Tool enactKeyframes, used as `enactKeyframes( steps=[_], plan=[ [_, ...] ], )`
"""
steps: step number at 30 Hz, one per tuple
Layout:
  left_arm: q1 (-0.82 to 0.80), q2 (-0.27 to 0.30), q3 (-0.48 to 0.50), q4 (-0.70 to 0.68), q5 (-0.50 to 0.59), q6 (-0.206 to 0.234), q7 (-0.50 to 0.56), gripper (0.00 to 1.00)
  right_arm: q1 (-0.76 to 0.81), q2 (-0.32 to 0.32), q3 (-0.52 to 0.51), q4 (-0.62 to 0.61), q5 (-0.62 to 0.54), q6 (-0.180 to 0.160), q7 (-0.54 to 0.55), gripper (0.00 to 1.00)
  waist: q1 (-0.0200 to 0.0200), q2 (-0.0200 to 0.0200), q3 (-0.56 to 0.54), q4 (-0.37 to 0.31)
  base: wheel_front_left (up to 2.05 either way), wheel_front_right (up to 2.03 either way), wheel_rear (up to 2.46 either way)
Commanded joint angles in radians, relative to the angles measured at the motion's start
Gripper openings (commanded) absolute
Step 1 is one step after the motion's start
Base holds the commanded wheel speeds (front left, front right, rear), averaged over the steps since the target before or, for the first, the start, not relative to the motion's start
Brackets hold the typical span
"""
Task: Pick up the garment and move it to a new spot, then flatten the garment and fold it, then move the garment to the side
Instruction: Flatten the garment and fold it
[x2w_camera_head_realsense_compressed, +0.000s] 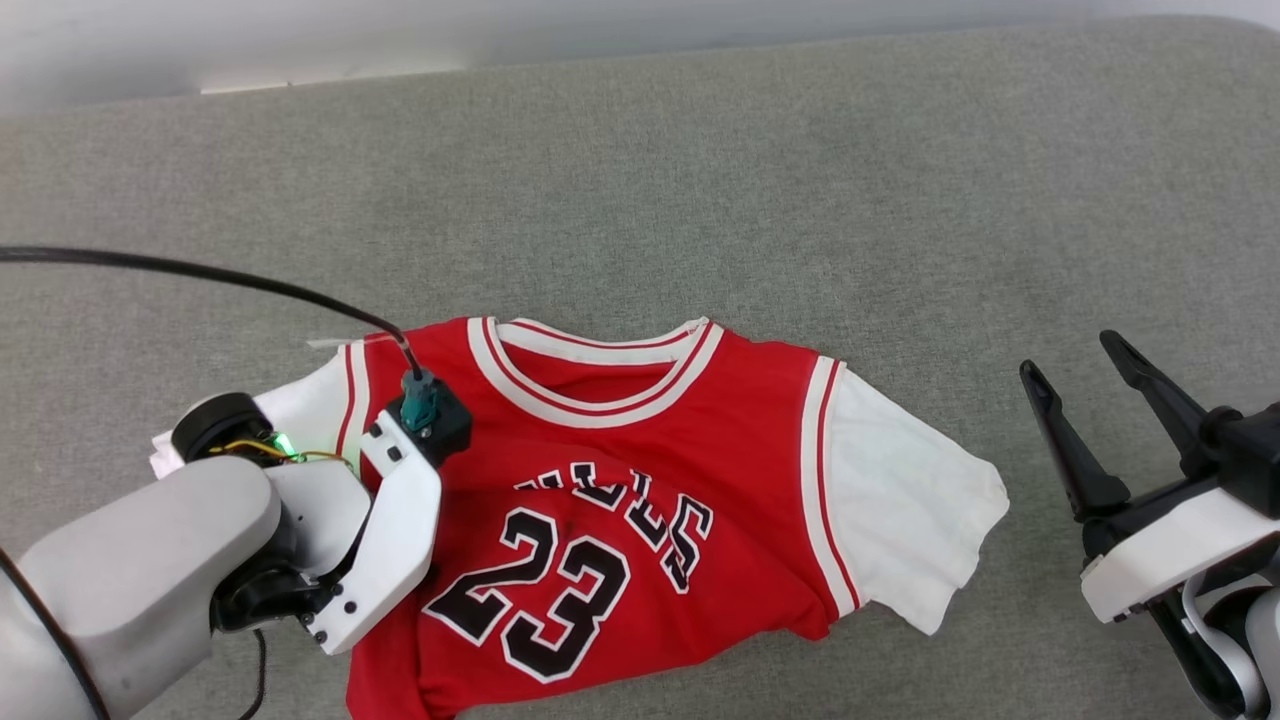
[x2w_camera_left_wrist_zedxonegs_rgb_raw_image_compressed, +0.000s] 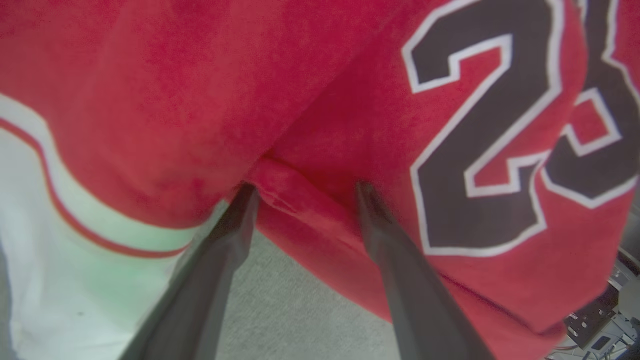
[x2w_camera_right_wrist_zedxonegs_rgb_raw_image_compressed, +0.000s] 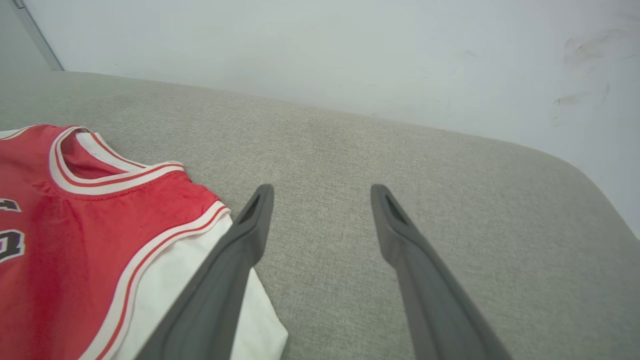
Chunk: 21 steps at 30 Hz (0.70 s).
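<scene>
Straddling a red fold at the garment's 7 o'clock edge, the left gripper is nearer, jaws apart, nothing clamped. Collar points to 12 on the grey surface. The right gripper hovers, jaws spread, off the 3 o'clock sleeve.

Red shirt: soft matt cloth, faintly fuzzy. Grey tabletop: coarse woven fabric, matt. Right gripper fingers: dark matt plastic.
</scene>
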Motion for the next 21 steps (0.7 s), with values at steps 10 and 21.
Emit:
enactKeyframes(
  steps=[10, 21],
  plan=[
    [0.113, -0.094, -0.019, 0.088, 0.102, -0.004, -0.043, 0.00, -0.045, 0.016, 0.020, 0.039, -0.002, -0.001, -0.020, 1.00, 0.0000, 0.0000, 0.014, -0.005, 0.00, 0.00, 0.00],
    [0.120, -0.074, 0.019, -0.068, 0.106, 0.001, -0.247, 0.00, 0.014, 0.001, -0.009, 0.056, 0.012, -0.001, -0.022, 1.00, 0.0000, 0.0000, -0.095, 0.028, 0.00, 0.00, 0.00]
  ],
)
